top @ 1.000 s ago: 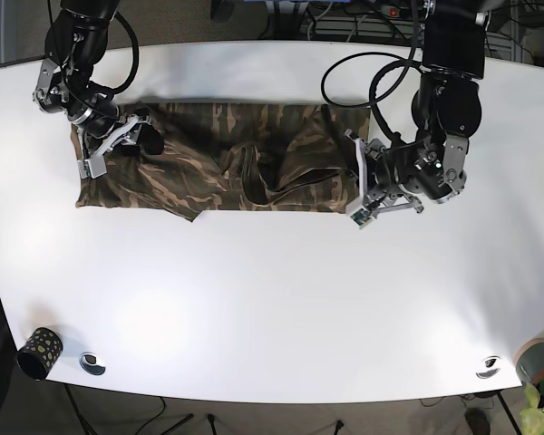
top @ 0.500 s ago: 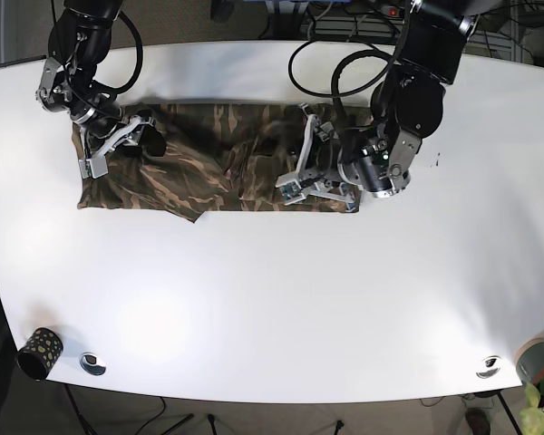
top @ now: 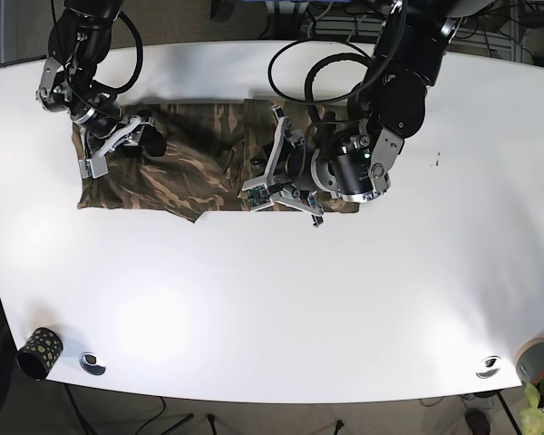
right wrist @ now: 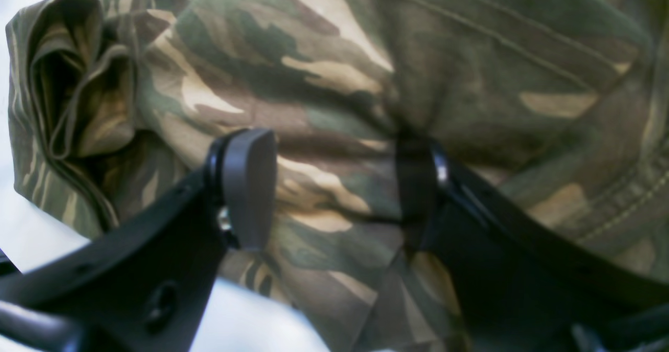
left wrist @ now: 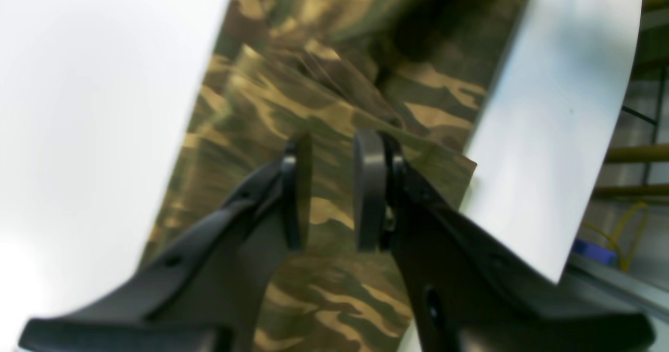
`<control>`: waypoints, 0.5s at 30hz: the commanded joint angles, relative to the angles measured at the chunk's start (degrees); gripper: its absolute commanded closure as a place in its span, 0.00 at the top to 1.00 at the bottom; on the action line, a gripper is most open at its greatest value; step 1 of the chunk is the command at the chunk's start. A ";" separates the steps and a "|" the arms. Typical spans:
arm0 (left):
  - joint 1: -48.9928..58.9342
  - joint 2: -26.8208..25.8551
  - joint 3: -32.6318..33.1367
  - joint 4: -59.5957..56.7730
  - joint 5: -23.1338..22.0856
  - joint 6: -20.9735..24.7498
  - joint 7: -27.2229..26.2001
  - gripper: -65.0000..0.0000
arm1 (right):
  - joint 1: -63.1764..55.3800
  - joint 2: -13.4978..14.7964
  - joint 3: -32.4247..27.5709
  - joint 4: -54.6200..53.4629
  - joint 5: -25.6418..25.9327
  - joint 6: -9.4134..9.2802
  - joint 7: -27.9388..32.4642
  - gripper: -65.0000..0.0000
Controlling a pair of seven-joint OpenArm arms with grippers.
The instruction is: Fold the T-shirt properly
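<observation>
Since 1.0 s ago, left arm has swung from the shirt's right edge in over the cloth, now sitting above the middle of the T-shirt (top: 177, 168); the right edge of the garment has stayed where it was. Right arm barely shifted.

Base view, left to right: right claw (top: 118, 145) on the shirt's upper left corner, fingers spread wide with bunched fabric between them; wrist view shows the pads (right wrist: 248, 187) apart, cloth pressed up between but not pinched. T-shirt lies flat on the white counter (top: 272, 299), upper half, folded section at centre. Left claw (top: 276, 181) raised well above the folded edge; wrist view shows pads (left wrist: 368, 190) nearly together, a narrow gap, camo visible through the gap, nothing clearly gripped.

Counter's front edge: dark patterned cup (top: 38, 352) at left corner.
</observation>
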 commanded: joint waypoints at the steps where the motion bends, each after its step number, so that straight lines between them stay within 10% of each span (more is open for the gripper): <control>1: -1.91 -0.02 -2.64 1.18 -0.35 -0.08 -1.69 0.21 | -0.12 0.13 -0.08 0.22 -1.22 -0.58 -2.08 0.55; 9: -3.41 0.33 -2.90 -4.00 -0.79 3.48 -1.87 0.73 | -0.12 0.04 -0.08 0.22 -1.22 -0.58 -2.08 0.55; 15: -6.22 3.85 3.07 -6.82 -0.35 3.92 -3.80 0.74 | -0.12 0.04 -0.08 0.22 -1.13 -0.58 -2.08 0.55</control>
